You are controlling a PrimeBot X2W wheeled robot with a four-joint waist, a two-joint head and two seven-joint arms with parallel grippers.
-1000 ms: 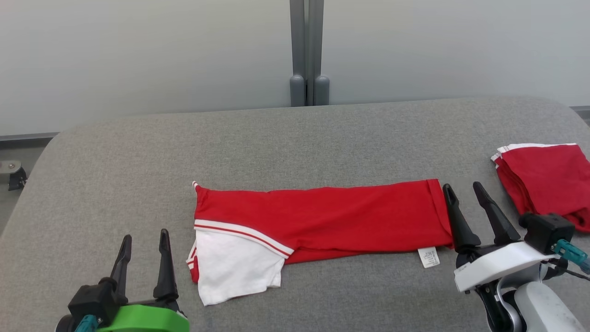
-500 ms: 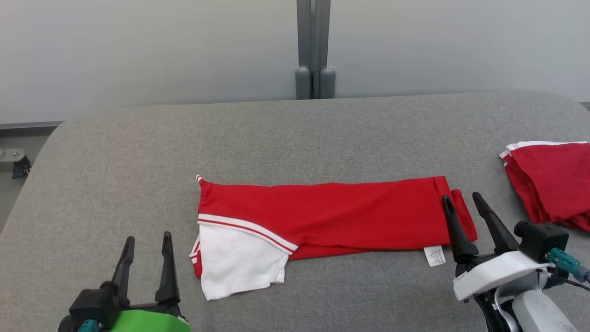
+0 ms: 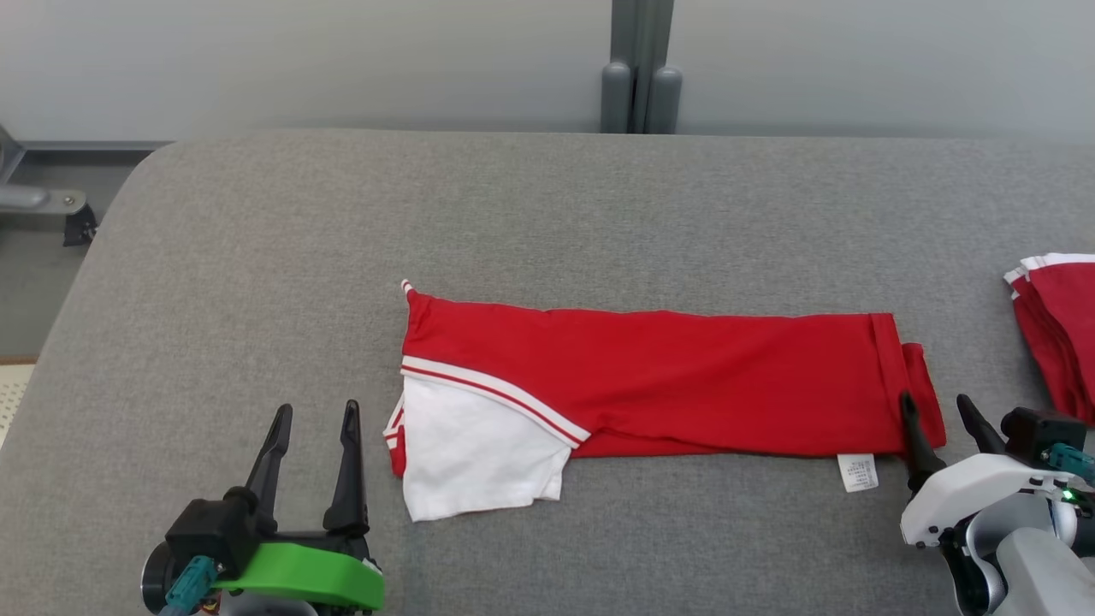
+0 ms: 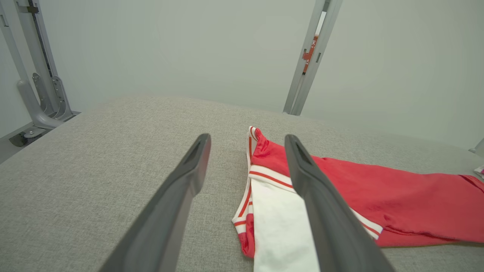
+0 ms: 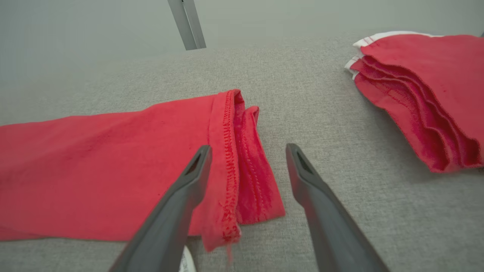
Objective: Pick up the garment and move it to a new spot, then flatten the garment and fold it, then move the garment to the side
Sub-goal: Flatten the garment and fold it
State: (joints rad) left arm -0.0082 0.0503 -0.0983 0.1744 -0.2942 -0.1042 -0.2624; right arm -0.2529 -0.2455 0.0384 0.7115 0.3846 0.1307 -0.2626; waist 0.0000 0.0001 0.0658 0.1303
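lengthwise, the red jersey garment with the white sleeve [image 3: 684, 376] is laid as a folded strip across the middle of the grey fabric-covered tabletop [image 3: 547, 214], so both ends can be reached. the left tool [image 3: 316, 409] is held spread just beside the sleeve end, nothing touched. the right tool [image 3: 933, 400] is held spread at the hemmed end, one finger seen over the cloth, nothing pinched, presumably readied for the next fold. a stack of folded red garments [image 3: 1056, 334] is kept apart at the right.
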